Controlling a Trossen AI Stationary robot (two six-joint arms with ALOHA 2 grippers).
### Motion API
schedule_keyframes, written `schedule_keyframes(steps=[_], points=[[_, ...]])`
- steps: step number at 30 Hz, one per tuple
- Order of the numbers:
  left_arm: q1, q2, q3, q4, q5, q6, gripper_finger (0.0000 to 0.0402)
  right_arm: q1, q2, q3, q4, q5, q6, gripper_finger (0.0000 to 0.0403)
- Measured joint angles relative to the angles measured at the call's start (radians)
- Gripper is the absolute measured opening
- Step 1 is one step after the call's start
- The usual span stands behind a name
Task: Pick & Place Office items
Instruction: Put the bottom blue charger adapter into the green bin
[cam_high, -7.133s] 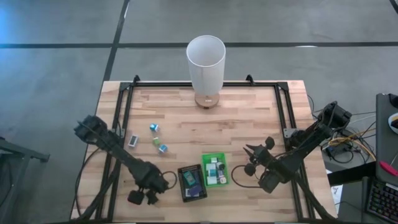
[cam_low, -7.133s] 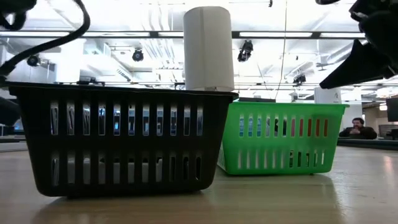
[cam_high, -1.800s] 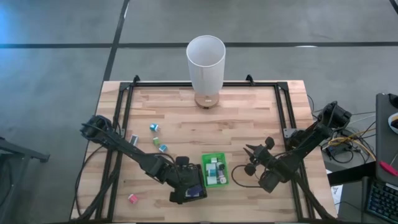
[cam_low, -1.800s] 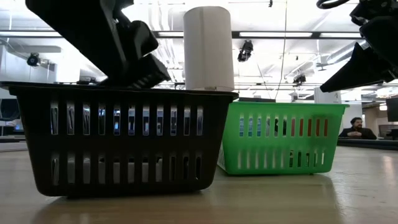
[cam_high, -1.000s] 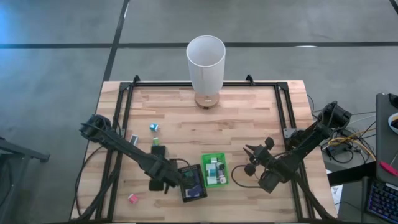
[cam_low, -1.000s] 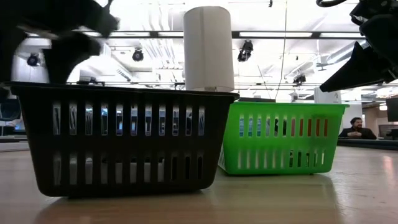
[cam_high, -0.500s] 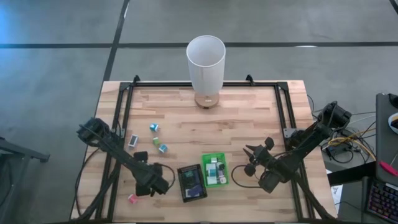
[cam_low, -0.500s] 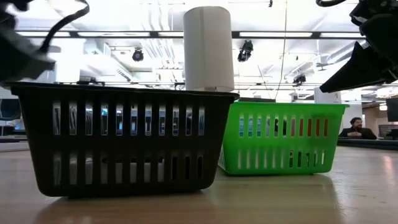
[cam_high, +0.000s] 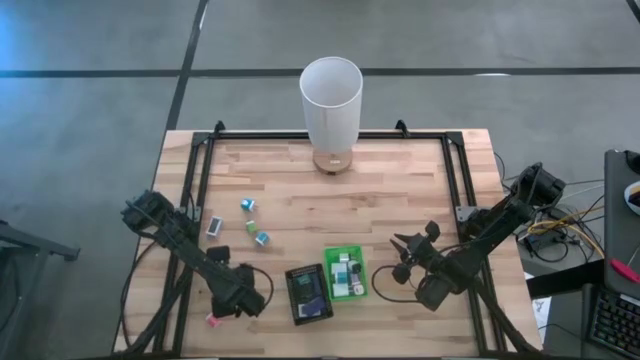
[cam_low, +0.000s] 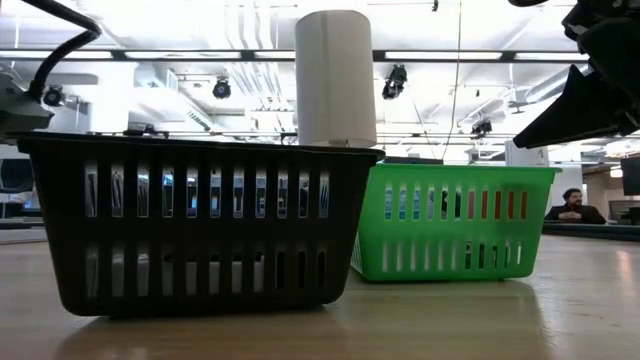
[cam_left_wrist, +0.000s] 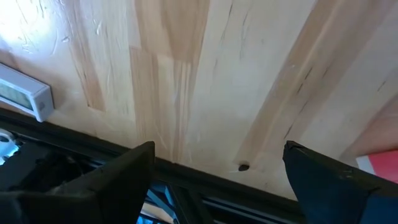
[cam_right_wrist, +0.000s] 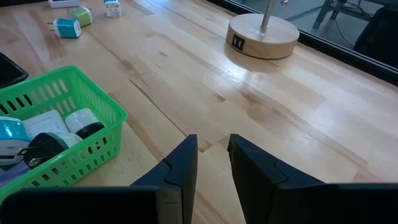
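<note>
green basket (cam_high: 347, 274) holding small office items (cam_right_wrist: 43, 140)

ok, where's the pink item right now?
High view: the pink item lies on the table's front-left corner, right beside the open left gripper and left of the black basket. The left wrist view shows it too, past the fingers.

You have a tall white cylinder (cam_high: 331, 100) standing on a round wooden base (cam_right_wrist: 263, 35) at the middle of the bench's (cam_high: 400, 190) far edge. Near the front edge, a black basket (cam_high: 308, 293) and a green basket (cam_high: 346, 273) sit side by side. A person (cam_low: 573, 206) sits in the room beyond.
</note>
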Motion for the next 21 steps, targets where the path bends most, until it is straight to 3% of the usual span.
schedule_keyframes(steps=[21], points=[[0.0,0.0,-0.037,0.003,-0.054,0.023,0.0351,0.0,0.0,0.0,0.007,0.003,-0.001,0.0091]])
